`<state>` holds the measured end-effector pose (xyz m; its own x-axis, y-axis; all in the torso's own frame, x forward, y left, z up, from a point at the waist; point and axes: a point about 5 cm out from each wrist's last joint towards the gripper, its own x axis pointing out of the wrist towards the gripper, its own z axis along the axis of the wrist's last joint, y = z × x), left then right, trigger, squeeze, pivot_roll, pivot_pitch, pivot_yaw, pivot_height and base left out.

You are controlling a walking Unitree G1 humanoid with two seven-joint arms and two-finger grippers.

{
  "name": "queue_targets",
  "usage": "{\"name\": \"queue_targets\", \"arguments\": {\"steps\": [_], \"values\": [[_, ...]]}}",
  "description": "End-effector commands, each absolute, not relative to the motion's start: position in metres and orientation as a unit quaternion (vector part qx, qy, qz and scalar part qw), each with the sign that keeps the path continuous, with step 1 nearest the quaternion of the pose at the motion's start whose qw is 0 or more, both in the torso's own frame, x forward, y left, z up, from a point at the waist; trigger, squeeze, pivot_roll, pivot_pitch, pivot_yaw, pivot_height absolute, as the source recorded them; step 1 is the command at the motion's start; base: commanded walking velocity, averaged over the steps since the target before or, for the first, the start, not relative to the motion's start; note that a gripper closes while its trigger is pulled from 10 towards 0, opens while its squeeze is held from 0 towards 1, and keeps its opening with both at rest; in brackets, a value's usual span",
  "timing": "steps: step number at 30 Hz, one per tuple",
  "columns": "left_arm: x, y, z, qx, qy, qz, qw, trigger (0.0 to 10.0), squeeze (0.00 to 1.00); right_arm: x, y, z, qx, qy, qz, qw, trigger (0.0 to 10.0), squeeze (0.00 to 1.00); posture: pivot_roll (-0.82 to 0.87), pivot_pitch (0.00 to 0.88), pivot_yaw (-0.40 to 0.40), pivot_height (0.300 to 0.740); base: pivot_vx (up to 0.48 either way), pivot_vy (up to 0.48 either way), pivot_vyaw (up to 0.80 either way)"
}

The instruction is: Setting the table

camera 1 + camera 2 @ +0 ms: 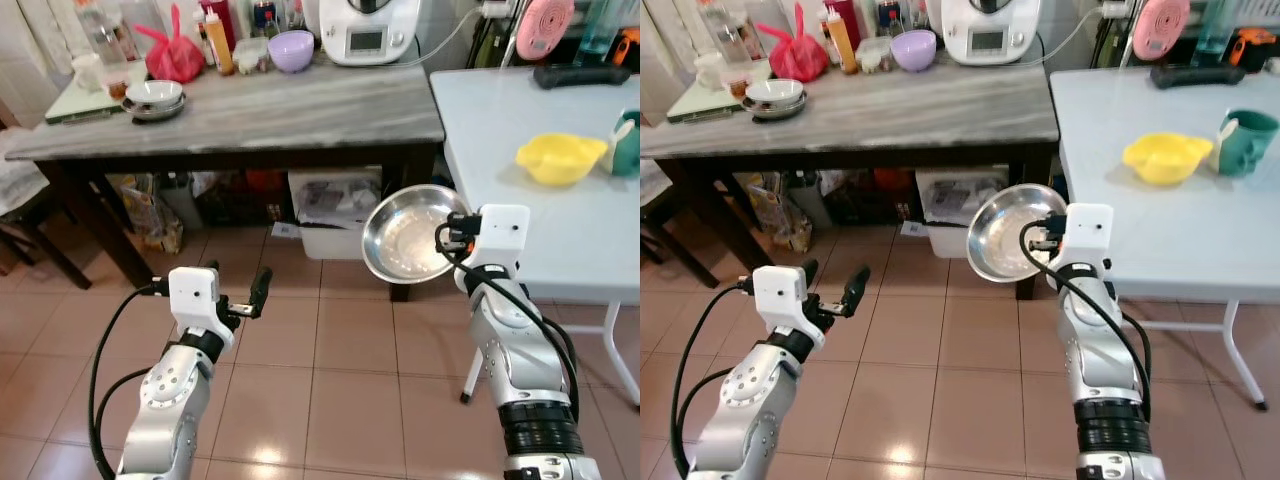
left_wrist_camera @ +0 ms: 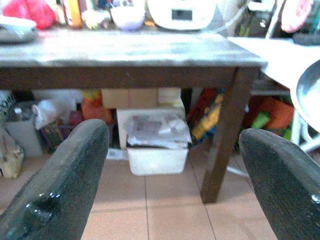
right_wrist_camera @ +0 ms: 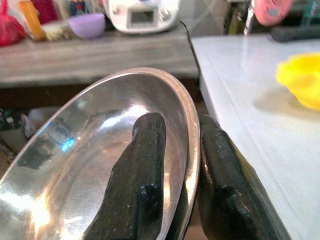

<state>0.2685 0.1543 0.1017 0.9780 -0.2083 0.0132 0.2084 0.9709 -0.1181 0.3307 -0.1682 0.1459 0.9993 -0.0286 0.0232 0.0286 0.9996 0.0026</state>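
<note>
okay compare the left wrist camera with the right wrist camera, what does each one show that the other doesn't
Left wrist camera alone: the open left tool, with a white bin and clutter under the dark table. Right wrist camera alone: the right tool pinching the rim of the steel bowl, one finger inside and one outside, plus the yellow bowl on the white table. Both share the purple bowl and white appliance on the dark table.

Home kitchen/dining area: food processor [image 1: 369,28] and bottles [image 1: 217,40] on grey-topped table [image 1: 300,110], storage bins [image 1: 330,215] under it, terracotta tile floor [image 1: 330,370] below.
</note>
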Motion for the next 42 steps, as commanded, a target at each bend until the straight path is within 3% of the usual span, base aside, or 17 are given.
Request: {"name": "queue_targets", "arguments": {"steps": [1,24,42], "values": [[0.2679,0.1644,0.1007,-0.048,0.002,-0.090,0.995,10.0,0.00,0.3327,-0.1548,0.1518,0.005,-0.023,0.007,1.000,10.0,0.00,-0.10,0.036,0.076,0.740,0.461,0.000,0.00],[0.2683,0.1620,0.0986,-0.051,0.005,-0.098,0.994,10.0,0.00,0.3321,-0.1551,0.1510,0.007,-0.024,0.006,1.000,10.0,0.00,-0.11,0.036,0.082,0.740,0.446,0.000,0.00],[0.2682,0.1607,0.0968,-0.056,0.010,-0.099,0.993,10.0,0.00,0.3319,-0.1544,0.1493,0.005,-0.021,0.007,1.000,10.0,0.00,-0.11,0.036,0.082,0.740,0.346,0.329,0.00]]}}
